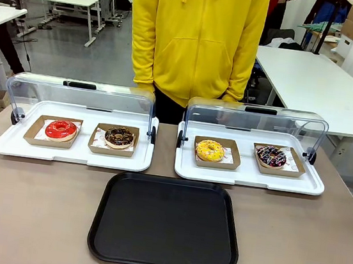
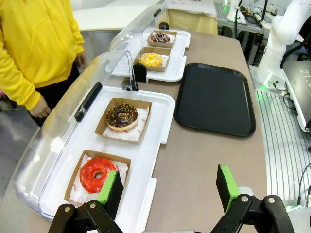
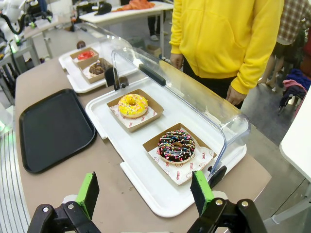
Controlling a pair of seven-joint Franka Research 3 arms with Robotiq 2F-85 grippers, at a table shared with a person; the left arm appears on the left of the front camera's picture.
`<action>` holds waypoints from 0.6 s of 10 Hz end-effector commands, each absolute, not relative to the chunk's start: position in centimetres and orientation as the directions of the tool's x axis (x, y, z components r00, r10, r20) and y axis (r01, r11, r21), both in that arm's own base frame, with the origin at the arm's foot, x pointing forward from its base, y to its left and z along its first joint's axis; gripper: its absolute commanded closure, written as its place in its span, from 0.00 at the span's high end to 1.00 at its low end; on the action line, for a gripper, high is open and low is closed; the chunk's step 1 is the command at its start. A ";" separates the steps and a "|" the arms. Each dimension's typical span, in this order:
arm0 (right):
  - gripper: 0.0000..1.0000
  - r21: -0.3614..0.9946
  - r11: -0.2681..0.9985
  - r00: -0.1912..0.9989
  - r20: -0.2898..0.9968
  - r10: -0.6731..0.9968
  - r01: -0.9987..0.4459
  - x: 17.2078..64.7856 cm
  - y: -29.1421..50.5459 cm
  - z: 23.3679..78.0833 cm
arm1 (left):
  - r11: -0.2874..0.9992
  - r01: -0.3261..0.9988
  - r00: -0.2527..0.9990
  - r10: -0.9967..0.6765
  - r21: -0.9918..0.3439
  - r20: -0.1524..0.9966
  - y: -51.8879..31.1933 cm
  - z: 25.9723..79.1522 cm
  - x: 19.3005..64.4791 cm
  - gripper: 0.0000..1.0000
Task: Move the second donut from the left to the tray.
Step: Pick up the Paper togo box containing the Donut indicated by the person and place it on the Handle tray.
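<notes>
**Brown table with donut display: holdings as seen**

The brown table (image 1: 24, 216) stood in a workshop room, with white tables behind it. A person in a yellow hoodie (image 1: 197, 38) stood at its far side, arms down.

1. The tray (image 1: 165, 224): black, rounded-square, raised rim. It lay bare at the middle of the near side.
2. Left display tray (image 1: 71, 152): white, with its clear lid (image 1: 78, 94) swung up and back. It held two brown cardboard holders side by side.
   - Red-glazed donut (image 1: 61, 129), in the left holder.
   - The second donut from the left (image 1: 120, 136): dark chocolate glaze with light crumbs, in the right holder on white paper. It sat well apart from the black tray.
3. Right display tray (image 1: 248, 174): white, with its lid also raised.
   - Yellow donut (image 1: 209, 150), in the left holder.
   - Dark donut with coloured sprinkles (image 1: 271, 156), in the right holder.
4. Left gripper (image 2: 169, 182): green-padded fingers spread wide, holding nothing. It was above the near end of the left display tray and the table beside it.
5. Right gripper (image 3: 145, 187): fingers likewise spread wide and empty, above the near end of the right display tray.
</notes>
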State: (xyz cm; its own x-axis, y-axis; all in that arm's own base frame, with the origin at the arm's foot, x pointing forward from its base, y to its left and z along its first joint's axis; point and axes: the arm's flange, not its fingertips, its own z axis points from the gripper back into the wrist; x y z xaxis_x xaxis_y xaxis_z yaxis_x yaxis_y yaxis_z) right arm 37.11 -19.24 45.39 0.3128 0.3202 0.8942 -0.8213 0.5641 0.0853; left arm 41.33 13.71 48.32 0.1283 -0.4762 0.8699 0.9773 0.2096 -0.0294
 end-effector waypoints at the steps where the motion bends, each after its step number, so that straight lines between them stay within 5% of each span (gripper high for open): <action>1: 1.00 0.068 0.563 0.287 0.906 0.311 -0.824 37.4 -19.2 45.4 | 0.207 0.978 0.126 -0.475 -0.028 0.871 13.7 48.6 41.4 1.00; 6: 1.00 0.068 0.563 0.287 0.906 0.311 -0.824 37.4 -19.2 45.4 | 0.207 0.978 0.126 -0.475 -0.028 0.871 13.7 48.6 41.4 1.00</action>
